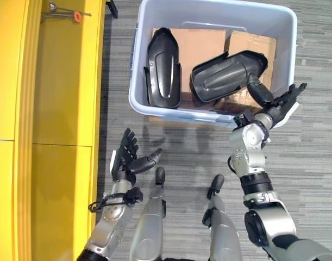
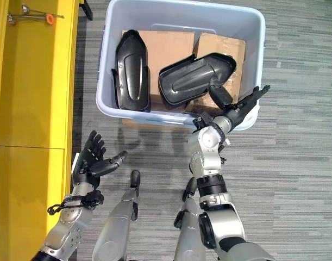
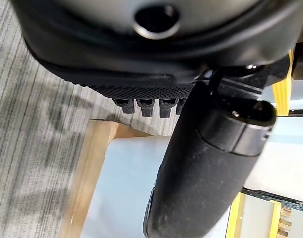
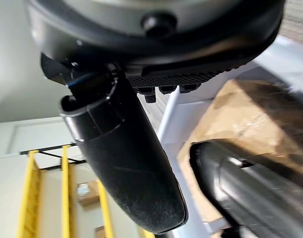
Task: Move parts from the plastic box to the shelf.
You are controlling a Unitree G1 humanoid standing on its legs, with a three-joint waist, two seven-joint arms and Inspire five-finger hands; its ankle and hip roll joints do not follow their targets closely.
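Observation:
A pale blue plastic box (image 1: 137, 81) stands on the floor ahead of me, lined with cardboard (image 1: 198, 43). Two black moulded parts lie in it: one long part (image 1: 163, 68) on the left and a wider part (image 1: 225, 76) on the right. My right hand (image 1: 277, 106) is open at the box's near right corner, its thumb (image 4: 126, 163) reaching over the rim beside the wider part (image 4: 250, 188) and holding nothing. My left hand (image 1: 126, 157) is open and empty, palm facing inward, low between the box and the yellow shelf (image 1: 62, 98).
A metal tool with an orange tip (image 1: 65, 13) lies at the far end of the yellow shelf. A dark object (image 1: 111, 7) sits on the floor beyond the box's left corner. Grey striped carpet (image 1: 312, 163) surrounds the box.

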